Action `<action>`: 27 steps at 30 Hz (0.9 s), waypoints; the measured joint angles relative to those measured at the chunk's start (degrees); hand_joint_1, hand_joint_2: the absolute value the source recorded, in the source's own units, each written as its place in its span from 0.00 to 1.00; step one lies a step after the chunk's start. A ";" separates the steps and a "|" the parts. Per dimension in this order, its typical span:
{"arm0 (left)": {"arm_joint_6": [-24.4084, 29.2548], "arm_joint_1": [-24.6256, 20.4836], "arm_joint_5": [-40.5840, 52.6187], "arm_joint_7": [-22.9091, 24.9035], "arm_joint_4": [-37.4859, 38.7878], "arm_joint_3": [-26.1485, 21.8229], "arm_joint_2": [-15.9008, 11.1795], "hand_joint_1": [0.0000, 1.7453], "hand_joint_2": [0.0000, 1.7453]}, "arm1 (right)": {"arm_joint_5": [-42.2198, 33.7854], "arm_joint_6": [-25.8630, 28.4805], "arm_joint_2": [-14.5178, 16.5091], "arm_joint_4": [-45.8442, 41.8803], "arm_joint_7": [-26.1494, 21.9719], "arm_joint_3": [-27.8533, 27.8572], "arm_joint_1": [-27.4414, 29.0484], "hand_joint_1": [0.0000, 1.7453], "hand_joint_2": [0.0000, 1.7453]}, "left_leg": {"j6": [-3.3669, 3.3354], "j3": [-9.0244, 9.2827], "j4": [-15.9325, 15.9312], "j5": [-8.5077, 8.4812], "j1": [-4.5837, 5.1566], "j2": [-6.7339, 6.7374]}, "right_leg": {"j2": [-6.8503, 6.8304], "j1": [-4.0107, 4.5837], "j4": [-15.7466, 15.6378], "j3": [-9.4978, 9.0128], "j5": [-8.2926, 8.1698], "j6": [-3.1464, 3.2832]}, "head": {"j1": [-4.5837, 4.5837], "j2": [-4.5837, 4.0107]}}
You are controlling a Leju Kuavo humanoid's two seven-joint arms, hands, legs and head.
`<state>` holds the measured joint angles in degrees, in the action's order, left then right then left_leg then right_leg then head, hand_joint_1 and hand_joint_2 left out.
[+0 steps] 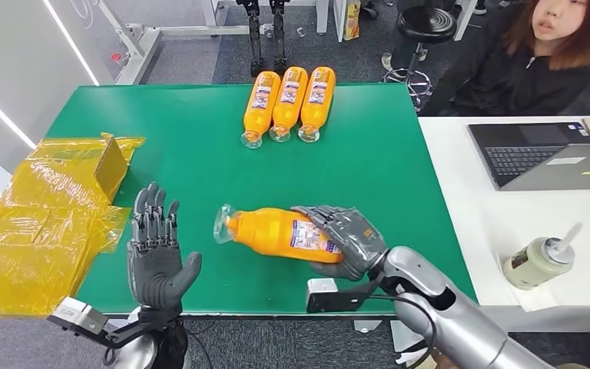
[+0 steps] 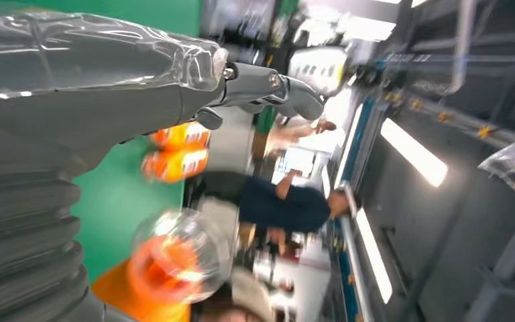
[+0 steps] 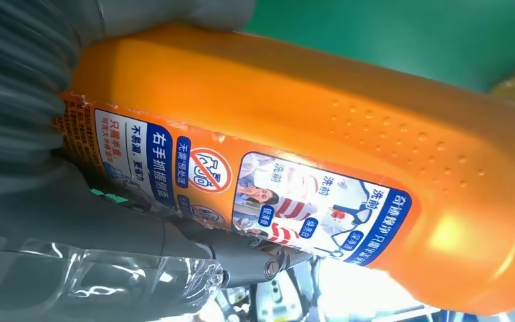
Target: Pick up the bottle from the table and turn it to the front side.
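Note:
An orange bottle (image 1: pixel 276 231) with a clear cap and a blue-and-white label lies on its side well above the green table (image 1: pixel 192 161), cap pointing left. My right hand (image 1: pixel 343 240) grips its base end, fingers wrapped over the label. The right wrist view shows the bottle (image 3: pixel 349 134) close up with its label facing the camera. My left hand (image 1: pixel 154 250) stands open and upright to the left of the cap, apart from it, palm toward the head camera. In the left wrist view the clear cap (image 2: pixel 181 251) is blurred beside my left hand (image 2: pixel 94 87).
Three more orange bottles (image 1: pixel 288 104) lie side by side at the far middle of the table. A cardboard box wrapped in yellow tape covers the left edge. A white desk on the right carries a laptop (image 1: pixel 545 154) and a cup (image 1: pixel 538 261). A person (image 1: pixel 538 54) sits at the far right.

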<state>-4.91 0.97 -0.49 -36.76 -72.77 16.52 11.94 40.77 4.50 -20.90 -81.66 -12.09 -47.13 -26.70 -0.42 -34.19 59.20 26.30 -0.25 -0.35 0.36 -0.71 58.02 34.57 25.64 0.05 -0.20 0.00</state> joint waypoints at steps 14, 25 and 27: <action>-17.20 -2.12 -15.93 6.58 5.29 0.66 1.72 0.00 1.00 | 4.29 0.40 10.31 -2.98 -1.92 3.79 7.94 1.00 1.00 | 0.00 -0.03 0.01 0.00 0.01 0.03 | 0.01 -0.02 0.00 0.04 0.00 0.00 | -0.01 0.00; -17.78 -5.26 -17.05 6.51 7.28 3.48 1.74 1.00 1.00 | 3.92 -0.66 14.85 -2.84 0.04 3.77 9.14 0.99 1.00 | 0.01 -0.03 0.01 -0.01 0.01 0.03 | 0.01 -0.02 0.01 0.04 -0.01 0.01 | -0.01 0.00; -17.55 -5.53 -17.02 6.27 7.56 3.78 1.73 1.00 1.00 | 4.04 -0.73 14.97 -3.09 0.28 3.78 9.38 0.99 1.00 | 0.01 -0.03 0.01 -0.01 0.02 0.05 | 0.02 -0.02 0.00 0.04 -0.01 0.01 | -0.01 0.00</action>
<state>-22.46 -4.55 -17.51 -30.49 -65.21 20.29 13.68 44.81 3.76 -5.93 -84.74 -11.80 -43.35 -17.32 -0.41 -34.23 59.21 26.30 -0.23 -0.30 0.38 -0.73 58.03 34.61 25.63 0.05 -0.21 0.00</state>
